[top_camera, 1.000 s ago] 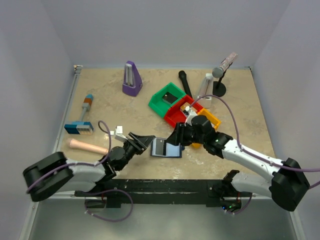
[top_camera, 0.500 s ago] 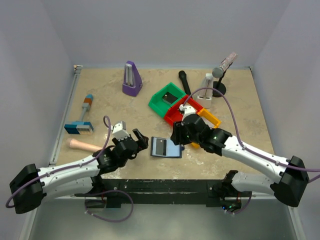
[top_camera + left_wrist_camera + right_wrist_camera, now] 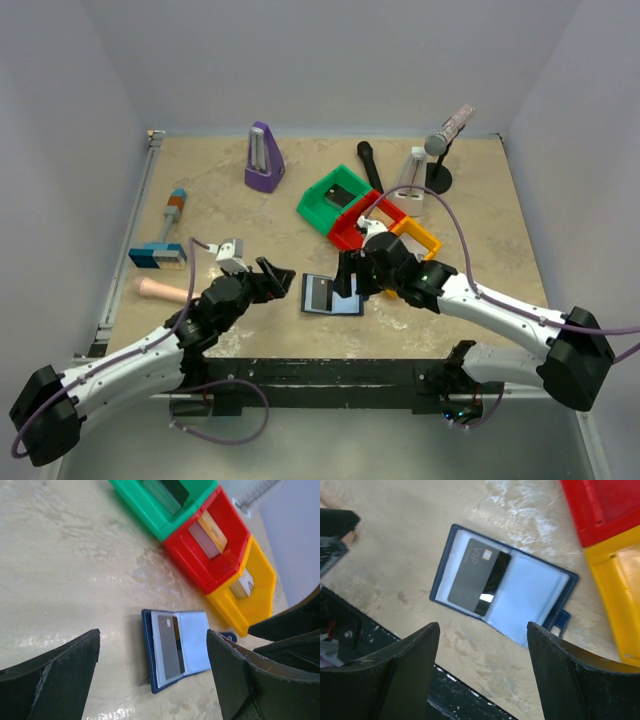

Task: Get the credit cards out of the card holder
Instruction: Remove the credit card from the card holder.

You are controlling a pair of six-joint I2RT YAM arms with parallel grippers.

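The dark navy card holder [image 3: 346, 304] lies open and flat on the table, pale blue panels up. A dark grey credit card [image 3: 320, 293] rests on its left panel. In the left wrist view the card holder [image 3: 195, 642] and the card [image 3: 171, 645] lie between the spread fingers. My left gripper [image 3: 275, 277] [image 3: 152, 631] stands open just left of the holder, holding nothing. My right gripper [image 3: 346, 279] [image 3: 482, 625] hovers open over the holder's right half [image 3: 525, 597], just right of the card [image 3: 476, 577]. A tan-faced card [image 3: 214, 530] leans in the red bin [image 3: 235, 555].
Green [image 3: 322, 205], red [image 3: 350, 236] and yellow [image 3: 426, 240] bins sit in a row behind the holder. A purple metronome [image 3: 263, 158], a microphone stand [image 3: 440, 150], a blue brush [image 3: 158, 256] and a pink handle [image 3: 160, 289] stand farther off. The table's front edge is close below the holder.
Both grippers have opened wider. The left gripper has drawn back from the holder's left edge. The right gripper has barely moved over the holder, which stays flat.
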